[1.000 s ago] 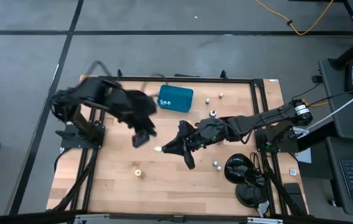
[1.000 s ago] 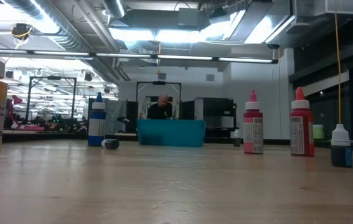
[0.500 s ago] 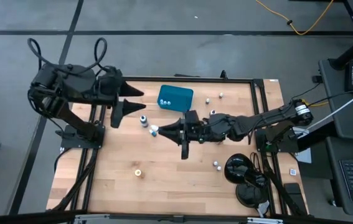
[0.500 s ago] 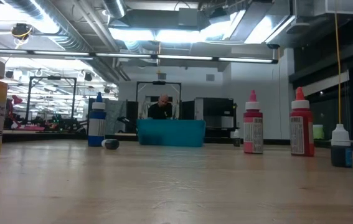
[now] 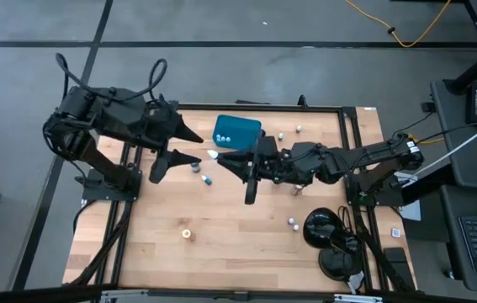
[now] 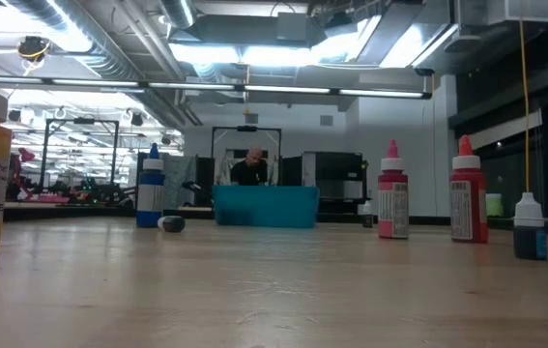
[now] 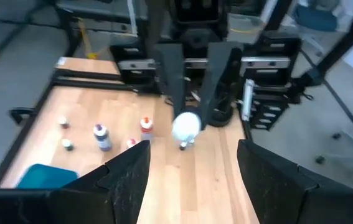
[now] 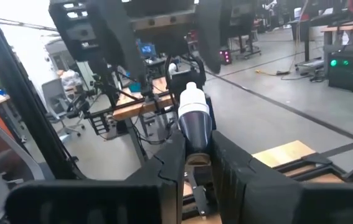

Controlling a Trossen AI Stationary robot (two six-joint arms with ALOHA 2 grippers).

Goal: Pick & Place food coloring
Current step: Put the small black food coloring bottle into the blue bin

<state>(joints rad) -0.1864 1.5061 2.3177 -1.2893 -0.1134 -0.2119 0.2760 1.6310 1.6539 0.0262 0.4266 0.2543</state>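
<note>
My right gripper [image 5: 231,160] reaches over the middle of the table, just near of the teal tray [image 5: 236,133], and is shut on a small dark bottle with a white cap [image 8: 194,118]. The bottle's cap [image 5: 213,155] points toward the table's left. My left gripper [image 5: 184,148] is open and empty, hovering at the far left and facing the held bottle [image 7: 185,125]. A blue bottle [image 5: 194,165] stands on the table between the grippers, and a small one [image 5: 207,179] lies beside it. Neither gripper shows in the low view. My right gripper pinches the dark bottle's lower body [image 8: 195,149] between its two fingers [image 8: 175,163]. The fingers come about level from the table's right and lie along the bottle. The bottle sticks out past the fingertips, cap end away from the gripper, clear of the table.
Three small bottles sit in the tray [image 5: 225,139]. More bottles stand at the far right [image 5: 280,135] [image 5: 299,129], near right [image 5: 293,223] and near left (yellow) [image 5: 186,235]. The low view shows red bottles [image 6: 392,203] [image 6: 467,193]. A black stand [image 5: 326,231] is at the near right.
My right gripper has carried the bottle from the table's middle toward the far edge and the tray, holding it level. My left gripper has drawn back from the middle toward the far left corner and now faces the held bottle.
</note>
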